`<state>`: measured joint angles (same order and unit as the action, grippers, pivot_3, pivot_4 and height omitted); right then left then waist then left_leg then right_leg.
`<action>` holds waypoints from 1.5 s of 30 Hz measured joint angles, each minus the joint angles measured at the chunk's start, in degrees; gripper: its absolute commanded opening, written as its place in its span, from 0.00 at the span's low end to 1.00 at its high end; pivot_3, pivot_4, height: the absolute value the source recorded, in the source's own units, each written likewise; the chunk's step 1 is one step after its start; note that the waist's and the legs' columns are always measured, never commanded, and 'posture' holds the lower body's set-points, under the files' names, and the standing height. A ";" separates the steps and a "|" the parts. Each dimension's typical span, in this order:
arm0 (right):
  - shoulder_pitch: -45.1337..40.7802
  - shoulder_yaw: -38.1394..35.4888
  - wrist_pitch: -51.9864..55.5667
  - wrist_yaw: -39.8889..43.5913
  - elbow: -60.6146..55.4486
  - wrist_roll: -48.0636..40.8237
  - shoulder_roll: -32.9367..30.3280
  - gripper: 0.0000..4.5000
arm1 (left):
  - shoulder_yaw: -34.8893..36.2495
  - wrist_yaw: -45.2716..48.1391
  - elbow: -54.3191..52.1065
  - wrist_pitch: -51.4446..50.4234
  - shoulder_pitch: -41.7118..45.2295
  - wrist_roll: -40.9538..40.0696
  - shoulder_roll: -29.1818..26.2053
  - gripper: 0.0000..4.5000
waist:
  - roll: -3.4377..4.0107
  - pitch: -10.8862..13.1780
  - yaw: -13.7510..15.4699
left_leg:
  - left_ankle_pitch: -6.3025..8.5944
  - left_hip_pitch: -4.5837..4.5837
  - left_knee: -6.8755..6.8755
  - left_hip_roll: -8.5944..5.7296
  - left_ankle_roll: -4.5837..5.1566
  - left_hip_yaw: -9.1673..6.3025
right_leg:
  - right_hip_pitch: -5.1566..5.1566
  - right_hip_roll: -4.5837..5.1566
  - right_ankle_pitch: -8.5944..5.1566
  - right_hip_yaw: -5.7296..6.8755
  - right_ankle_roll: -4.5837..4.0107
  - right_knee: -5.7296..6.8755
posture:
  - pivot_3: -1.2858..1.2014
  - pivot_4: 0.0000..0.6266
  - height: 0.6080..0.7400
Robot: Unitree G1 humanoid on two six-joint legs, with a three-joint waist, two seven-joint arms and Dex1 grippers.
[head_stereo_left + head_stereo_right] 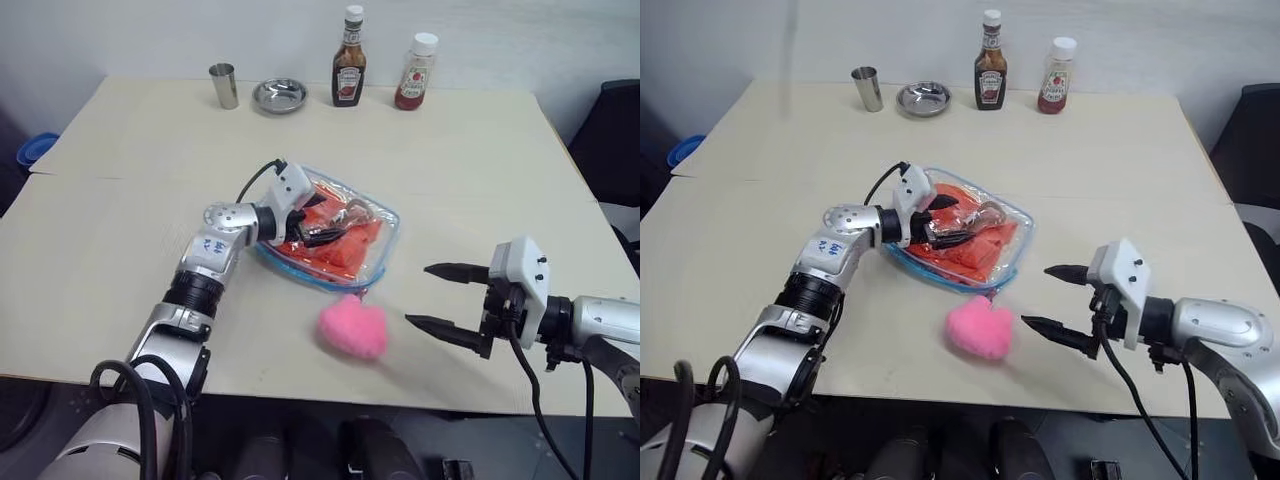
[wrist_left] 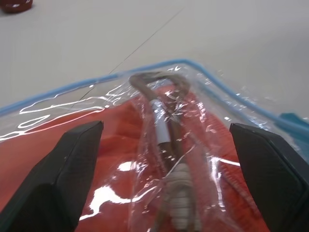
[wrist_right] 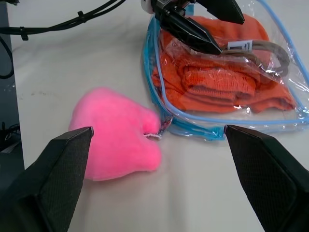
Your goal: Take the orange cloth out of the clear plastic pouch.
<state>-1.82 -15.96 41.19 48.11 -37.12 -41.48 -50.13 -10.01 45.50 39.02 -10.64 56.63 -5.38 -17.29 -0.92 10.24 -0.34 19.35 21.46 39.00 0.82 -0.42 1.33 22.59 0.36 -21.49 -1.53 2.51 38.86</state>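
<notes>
Orange cloth (image 3: 217, 79): lying folded and rumpled inside the clear plastic pouch (image 1: 385, 222), near the middle of the tabletop (image 1: 120, 210); wholly enclosed, glare off the plastic blurring its folds.
Pouch: resting flat, blue-trimmed; its near corner is sitting just beside the pink plush toy (image 1: 353, 327). Whether the zipper is open is hard to make out.
Cord: a brownish looped cord (image 2: 161, 108) is showing through the plastic on top of the cloth in the left wrist view; in the head views it is reading as a dark tangle.
Left gripper (image 1: 322, 218): hovering over the pouch with its jaws spread wide, one finger (image 2: 58, 179) on each flank of the cord; whether the tips are touching the plastic cannot be told.
Right gripper (image 1: 432, 296): hanging near the front edge, right of the plush toy, jaws gaping wide and gripping nothing, pointing toward toy and pouch.
Right wrist view: showing the left gripper's dark fingers over the pouch, and a small tag at the toy's side.
Back edge: steel cup (image 1: 224, 85), metal bowl (image 1: 279, 95), two sauce bottles (image 1: 348, 62) standing in a row, well apart from the pouch.
Open room: bare tabletop is stretching left and right of the pouch.
Cut off: a dark chair (image 1: 612, 135) past the right edge.
</notes>
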 measured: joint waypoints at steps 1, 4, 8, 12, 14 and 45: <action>0.09 -0.06 -0.03 -0.21 -0.04 -0.01 0.00 1.00 | -0.12 -0.67 1.02 0.55 0.91 0.94 0.49 0.99 | 0.00 0.00 0.13 | 0.00 0.00 0.01 0.00 0.00 0.01 | -0.01 0.00 0.00 -0.01 0.00 0.00 | 0.52 0.24 1.00; -0.05 -0.14 -0.16 -1.16 -0.75 -0.05 0.01 1.00 | -0.25 -1.79 2.86 1.36 1.98 2.56 1.77 0.99 | 0.00 0.00 0.26 | 0.01 0.00 0.00 -0.01 0.01 0.01 | 0.00 0.00 0.00 -0.02 0.00 0.01 | 0.52 0.24 1.00; -0.51 -0.13 -0.38 -2.63 -1.22 -0.10 0.33 1.00 | -0.48 -2.22 4.11 1.28 1.39 3.73 2.99 0.90 | 0.00 0.00 0.26 | 0.00 0.00 0.00 -0.01 0.00 0.01 | 0.00 0.01 0.00 -0.02 0.00 0.02 | 0.52 0.24 1.00; -0.50 -0.07 -1.23 -3.48 -1.65 -0.05 0.87 1.00 | -0.58 -3.01 4.08 0.14 0.66 4.61 2.94 0.64 | 0.00 0.00 0.29 | 0.00 0.00 0.01 -0.01 0.00 0.01 | 0.01 0.00 0.00 -0.02 0.00 0.03 | 0.52 0.24 1.00; -0.68 0.05 -1.65 -4.10 -1.77 0.03 1.58 1.00 | -0.55 -2.92 3.08 -0.58 -0.06 4.66 2.73 0.51 | 0.00 0.00 0.26 | 0.00 0.00 0.01 -0.01 0.00 0.01 | 0.00 0.01 0.00 -0.02 0.00 0.04 | 0.52 0.24 1.00; -28.38 21.43 -11.98 13.63 23.33 8.95 8.50 1.00 | 43.94 -16.59 -40.01 -27.53 -51.55 -5.55 -22.69 0.59 | -0.16 -0.03 0.27 | 0.20 -0.07 -0.01 -0.12 0.21 -0.32 | -0.04 0.12 0.00 -0.05 -0.01 -0.02 | 0.52 0.24 1.00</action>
<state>-30.19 5.47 29.21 61.74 -13.79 -32.53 -41.62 33.93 28.91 -0.99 -38.17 5.09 -10.93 -39.98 -1.08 10.21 -0.07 19.54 21.39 38.98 0.70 -0.21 1.01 22.55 0.49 -21.49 -1.58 2.50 38.84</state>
